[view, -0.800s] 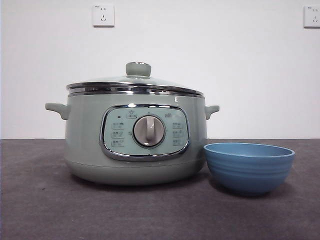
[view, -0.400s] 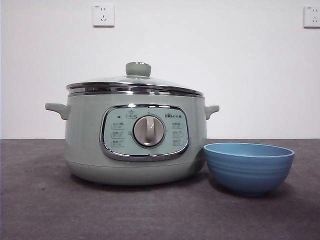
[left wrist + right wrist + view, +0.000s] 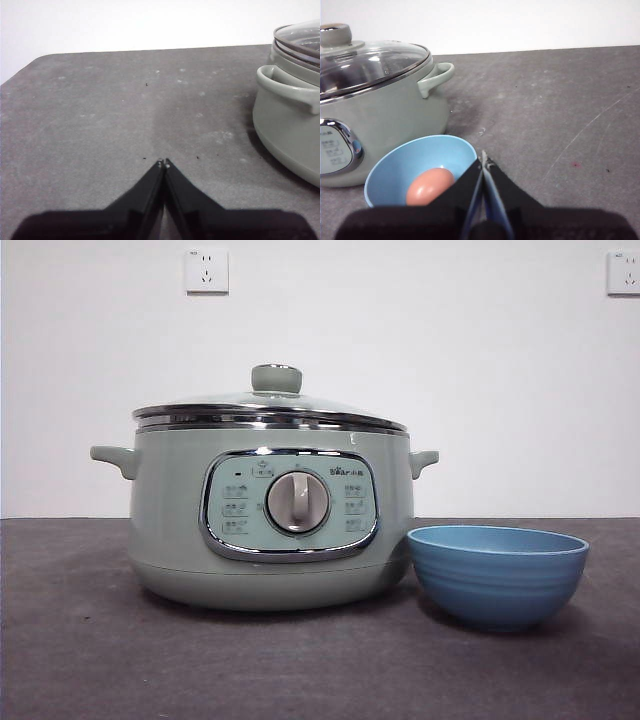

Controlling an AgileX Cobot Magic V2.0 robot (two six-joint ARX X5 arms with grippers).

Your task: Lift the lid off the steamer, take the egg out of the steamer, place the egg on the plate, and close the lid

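Note:
The sage-green steamer (image 3: 270, 520) stands on the table with the glass lid (image 3: 270, 405) closed on it, pale green knob on top. It also shows in the right wrist view (image 3: 375, 110) and the left wrist view (image 3: 292, 115). The blue plate (image 3: 498, 575), a small deep bowl, stands just right of the steamer. In the right wrist view a brown egg (image 3: 431, 186) lies inside the plate (image 3: 395, 167). My right gripper (image 3: 484, 161) is shut and empty, beside the plate. My left gripper (image 3: 163, 162) is shut and empty, over bare table off the steamer's handle side.
The dark grey table (image 3: 90, 660) runs to a white wall with two power sockets (image 3: 206, 270). In the left wrist view the table's rounded far corner (image 3: 35, 60) shows. Neither arm appears in the front view.

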